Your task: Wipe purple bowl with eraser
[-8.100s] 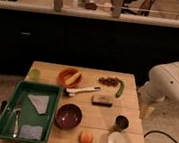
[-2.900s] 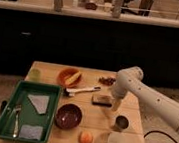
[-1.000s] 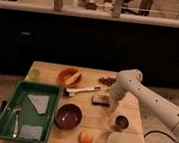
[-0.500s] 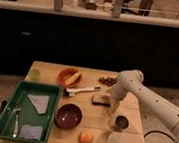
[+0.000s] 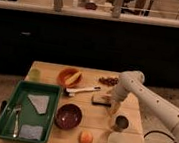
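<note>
Eraser (image 5: 100, 100) comes first, because I need it before I can wipe anything. My claw (image 5: 112, 109) is down low over the table (image 5: 96, 118), right at the 3 o'clock end of the eraser. It is so close that I cannot say if the two are touching. The claw is open and holding nothing, though it is just a pale blob from here. I think the arm bends down from the right side like this so the claw can reach the eraser from above. The eraser lies flat near the middle of the table, at about 10 o'clock from the claw. A small metal cup (image 5: 121, 123) stands near the claw at 5 o'clock, and I would watch it, as a swing that way could knock it. A white cup (image 5: 116, 142) sits further out at 6 o'clock. The purple bowl (image 5: 68, 116) is at about 8 o'clock from the claw, well apart from it, with its open side up, which is good for wiping inside. It sits just beside the green tray (image 5: 40, 85), with bare table between it and the eraser. An orange fruit (image 5: 86, 137) lies near the bowl at its 4 o'clock. A white-handled brush (image 5: 82, 90) and an orange bowl (image 5: 69, 76) lie at 10 o'clock from the claw, past the eraser.
</note>
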